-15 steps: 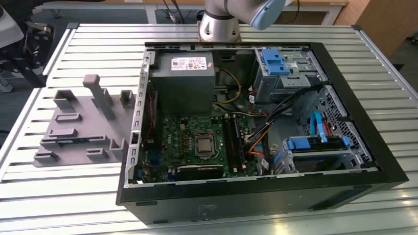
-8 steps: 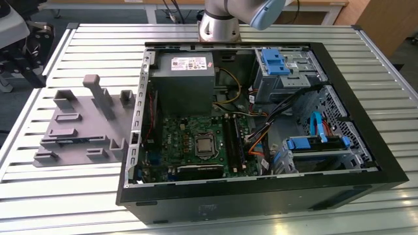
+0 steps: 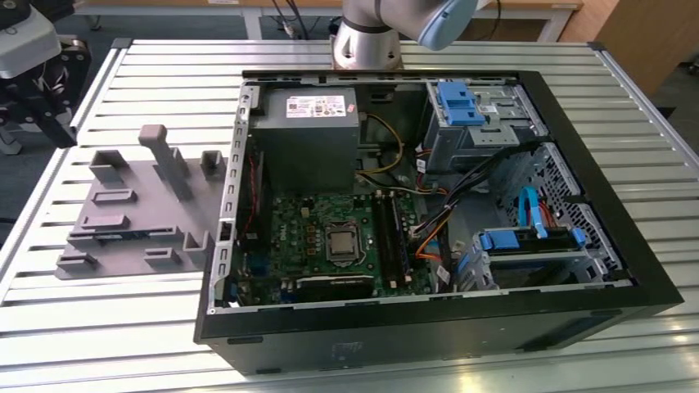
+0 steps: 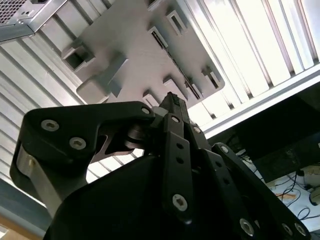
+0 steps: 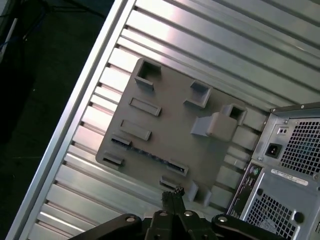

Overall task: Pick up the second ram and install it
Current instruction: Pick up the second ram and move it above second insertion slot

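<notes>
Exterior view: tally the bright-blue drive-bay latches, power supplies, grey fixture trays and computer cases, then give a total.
Bright-blue drive-bay latches: 2
Power supply: 1
Grey fixture tray: 1
Computer case: 1
Total: 5

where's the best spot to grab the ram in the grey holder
Likely the ram at the middle of its exposed long edge, coming straight down from above and pinching across its thin faces. It seems to stand on edge in a slot of the holder, with blocks at both ends.
</notes>
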Controlling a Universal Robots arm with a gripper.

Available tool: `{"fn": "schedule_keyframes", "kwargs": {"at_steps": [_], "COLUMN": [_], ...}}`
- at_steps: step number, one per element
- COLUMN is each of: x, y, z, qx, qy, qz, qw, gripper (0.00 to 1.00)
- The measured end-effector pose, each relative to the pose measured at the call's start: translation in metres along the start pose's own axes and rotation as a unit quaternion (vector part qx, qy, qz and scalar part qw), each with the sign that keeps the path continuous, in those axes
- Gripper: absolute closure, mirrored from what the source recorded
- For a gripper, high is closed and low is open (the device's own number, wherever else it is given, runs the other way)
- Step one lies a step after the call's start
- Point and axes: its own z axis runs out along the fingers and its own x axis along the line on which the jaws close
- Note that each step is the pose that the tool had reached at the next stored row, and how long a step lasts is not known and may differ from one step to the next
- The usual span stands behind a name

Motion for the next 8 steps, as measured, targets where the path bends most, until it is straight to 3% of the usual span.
{"fn": "schedule_keyframes", "kwargs": {"at_steps": [4, 8], "x": [0.0, 0.0], "y": [0.0, 0.0], "z": [0.0003, 0.0006], "qx": [0.0002, 0.0001], "qy": [0.001, 0.002], "qz": [-0.029, -0.06], "qw": [0.9996, 0.9982], "gripper": [0.89, 0.89]}}
